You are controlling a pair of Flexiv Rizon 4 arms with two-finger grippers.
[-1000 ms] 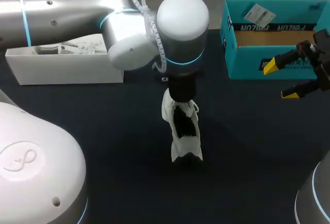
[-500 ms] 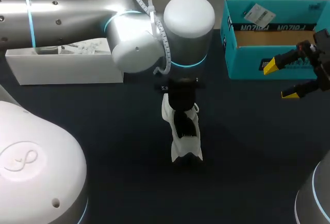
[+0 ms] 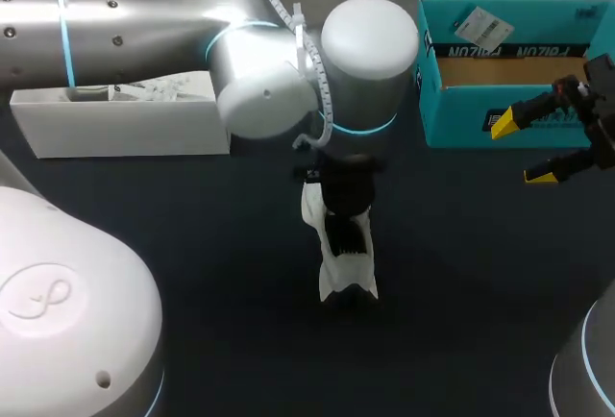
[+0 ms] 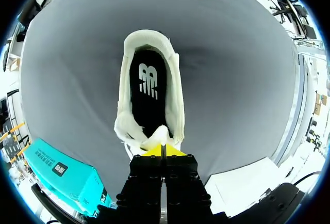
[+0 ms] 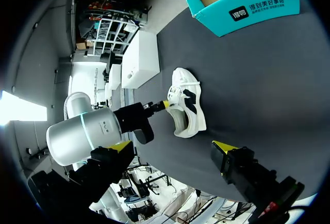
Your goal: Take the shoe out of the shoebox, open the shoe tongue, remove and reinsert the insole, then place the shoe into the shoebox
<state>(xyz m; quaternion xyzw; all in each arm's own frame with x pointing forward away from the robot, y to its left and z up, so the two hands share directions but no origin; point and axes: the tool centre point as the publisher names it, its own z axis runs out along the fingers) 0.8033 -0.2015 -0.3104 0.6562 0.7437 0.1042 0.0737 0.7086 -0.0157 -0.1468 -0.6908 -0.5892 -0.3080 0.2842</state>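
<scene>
A white shoe (image 3: 346,256) with a black insole (image 4: 148,92) lies in the middle of the dark table. My left gripper (image 4: 163,150) sits over the shoe's front, shut on the white tongue (image 4: 159,135), which rises to a peak at its yellow tips. In the right wrist view the same gripper (image 5: 165,105) touches the shoe (image 5: 190,114) at the laces. The teal shoebox (image 3: 480,110) stands open at the back right. Just in front of that box my right gripper (image 3: 524,151) hangs open and holds nothing.
A long white box (image 3: 115,129) holding some white material stands at the back left. My left arm's thick wrist (image 3: 365,52) hangs over the table's middle. The teal shoebox (image 4: 62,175) shows beside my left gripper.
My left arm's wrist has shifted right and toward the near edge, covering more of the shoe's front. The shoe stays in place and the right arm is still.
</scene>
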